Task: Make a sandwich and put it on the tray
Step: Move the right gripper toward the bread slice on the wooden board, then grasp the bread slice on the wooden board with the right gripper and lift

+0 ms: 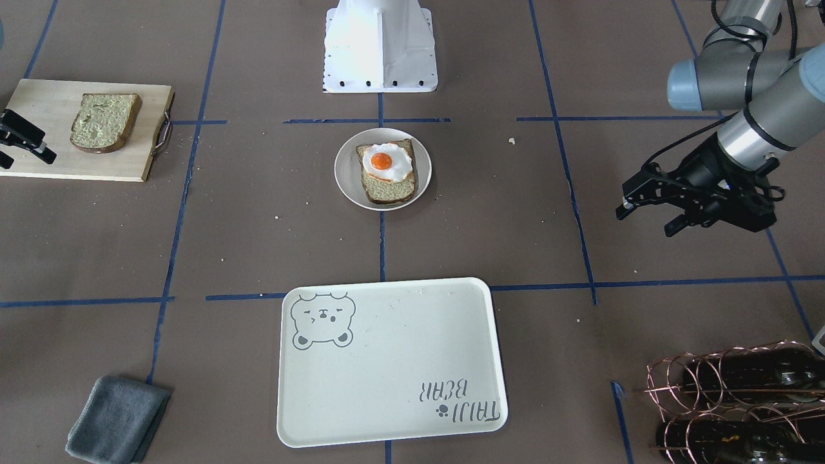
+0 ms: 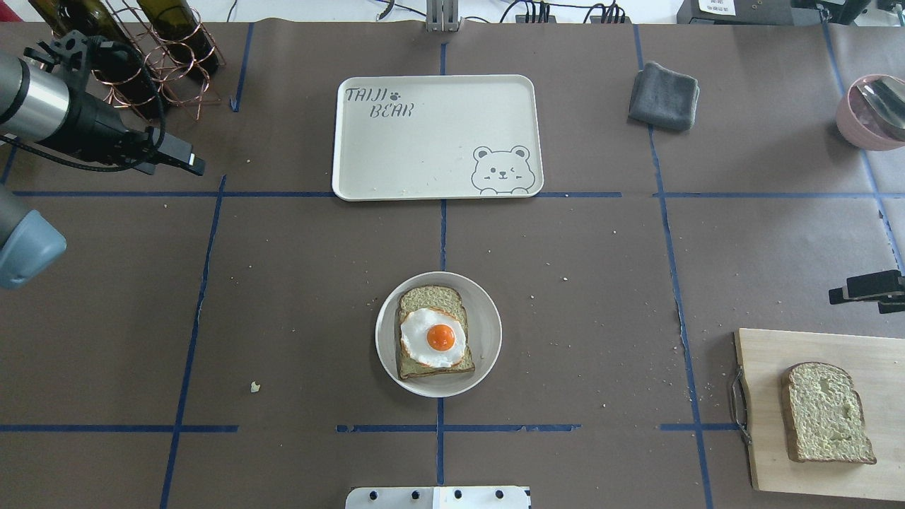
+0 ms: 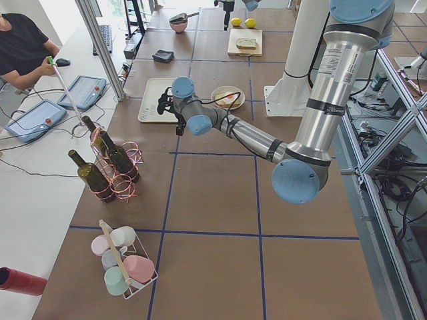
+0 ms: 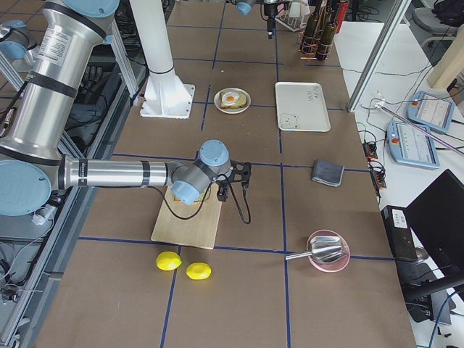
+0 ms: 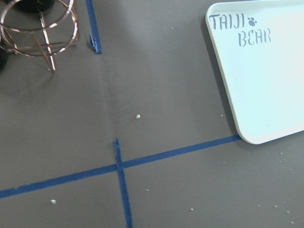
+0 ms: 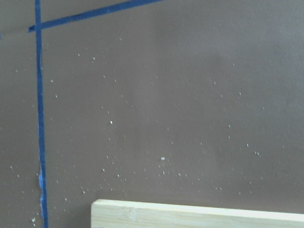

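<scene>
One bread slice (image 1: pixel 390 187) lies on a small round white plate (image 1: pixel 344 169) at the table's middle, with the fried egg (image 1: pixel 385 162) on top; the egg also shows in the overhead view (image 2: pixel 433 337). The second bread slice (image 1: pixel 104 121) (image 2: pixel 827 413) lies alone on the wooden cutting board (image 1: pixel 38 103). The cream tray (image 1: pixel 387 367) (image 2: pixel 424 141) with the bear drawing holds nothing; its corner shows in the left wrist view (image 5: pixel 266 71). My left gripper (image 1: pixel 646 220) hovers open and empty, to the side of the plate near the wine rack. My right gripper (image 1: pixel 26 151) is open and empty beside the cutting board.
A copper rack with wine bottles (image 1: pixel 728 399) (image 2: pixel 141 56) stands close to the left gripper. A folded grey cloth (image 1: pixel 116 419) lies beside the tray. A pink bowl (image 2: pixel 873 113) sits at the far right edge. The robot base (image 1: pixel 380 45) stands behind the plate.
</scene>
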`<action>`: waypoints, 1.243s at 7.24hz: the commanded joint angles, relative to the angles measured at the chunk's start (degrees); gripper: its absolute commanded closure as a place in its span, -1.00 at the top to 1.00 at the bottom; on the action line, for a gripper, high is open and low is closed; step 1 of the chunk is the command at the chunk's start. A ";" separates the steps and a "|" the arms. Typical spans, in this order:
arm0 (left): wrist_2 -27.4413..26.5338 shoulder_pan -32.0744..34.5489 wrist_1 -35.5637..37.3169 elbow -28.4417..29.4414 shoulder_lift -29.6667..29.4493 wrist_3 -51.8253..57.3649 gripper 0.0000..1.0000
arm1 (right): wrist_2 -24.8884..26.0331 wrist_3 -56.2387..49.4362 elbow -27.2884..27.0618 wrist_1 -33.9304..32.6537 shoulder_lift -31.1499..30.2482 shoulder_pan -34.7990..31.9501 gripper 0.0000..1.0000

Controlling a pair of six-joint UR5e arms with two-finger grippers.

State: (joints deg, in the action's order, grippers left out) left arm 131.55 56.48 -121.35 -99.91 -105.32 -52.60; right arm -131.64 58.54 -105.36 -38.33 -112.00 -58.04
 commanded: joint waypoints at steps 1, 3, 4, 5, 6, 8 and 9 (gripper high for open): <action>-4.35 -5.57 -0.46 -1.69 -1.90 -8.11 1.00 | 3.75 3.41 -0.02 7.37 -6.19 7.38 1.00; -5.95 -6.99 -0.46 -1.96 -2.87 -11.11 1.00 | 5.08 7.18 0.06 12.63 -10.41 13.11 1.00; -6.04 -7.08 -0.55 -1.96 -2.79 -11.21 1.00 | 5.17 8.34 0.15 13.45 -11.04 15.39 1.00; -6.13 -7.17 -0.55 -1.96 -2.79 -11.21 1.00 | 5.43 8.44 0.15 13.37 -11.14 16.63 1.00; -6.39 -7.17 -0.55 -1.96 -2.79 -11.21 1.00 | 7.61 8.44 0.67 13.37 -11.31 18.47 1.00; -6.48 -7.17 -0.55 -1.87 -2.79 -11.21 1.00 | 9.65 8.44 1.29 13.28 -11.23 19.81 0.96; -6.48 -7.17 -0.55 -1.87 -2.79 -11.21 1.00 | 9.74 8.44 1.64 13.28 -11.23 20.07 0.58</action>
State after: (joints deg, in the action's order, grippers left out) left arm 125.09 49.31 -121.90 -101.82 -108.10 -63.80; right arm -122.36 66.96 -104.08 -25.02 -123.24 -38.47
